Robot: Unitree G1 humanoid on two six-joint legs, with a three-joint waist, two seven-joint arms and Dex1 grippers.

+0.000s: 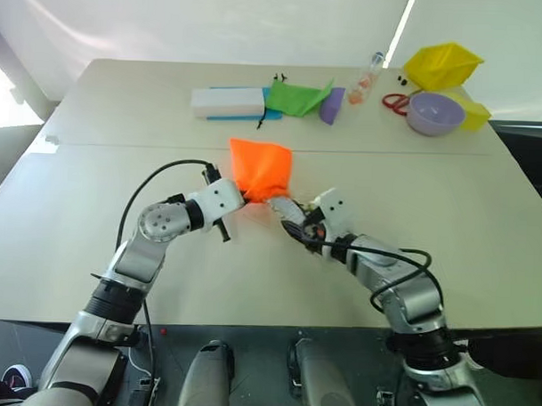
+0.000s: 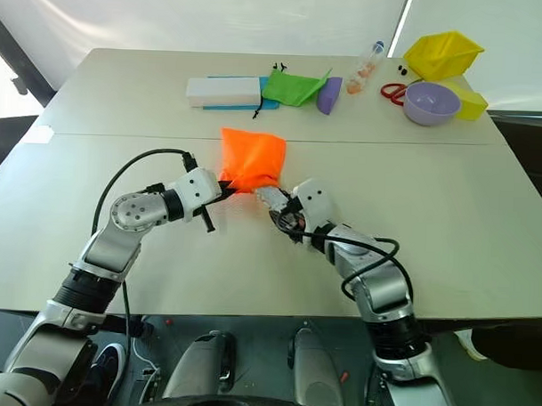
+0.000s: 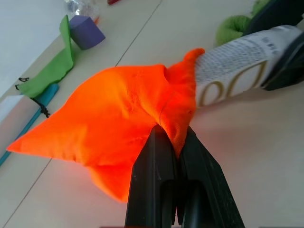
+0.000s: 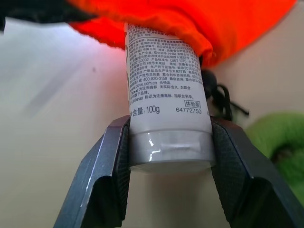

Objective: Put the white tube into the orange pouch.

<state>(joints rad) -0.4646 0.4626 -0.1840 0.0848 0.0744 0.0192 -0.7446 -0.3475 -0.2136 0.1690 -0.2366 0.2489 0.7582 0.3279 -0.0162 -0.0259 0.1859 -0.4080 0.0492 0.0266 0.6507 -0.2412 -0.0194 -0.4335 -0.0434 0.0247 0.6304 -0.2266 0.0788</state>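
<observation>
- Centre table, orange pouch (image 1: 260, 168): its near rim is pinched in the fully closed left gripper (image 3: 174, 142), apparently to hold the mouth up and steady.
- At 4 o'clock of the pouch, white tube (image 4: 165, 104): clamped by its capped end in the right gripper (image 4: 166, 156), front end already inside the mouth, ready to be pushed deeper.
- At 12 o'clock, well apart: green pouch (image 1: 296, 98), white box (image 1: 226, 102).

orange pouch (image 1: 260, 168), white grey-printed tube (image 4: 165, 90)

silver-grey jointed arms (image 1: 154, 230), looping black cables, black-fingered hands
</observation>
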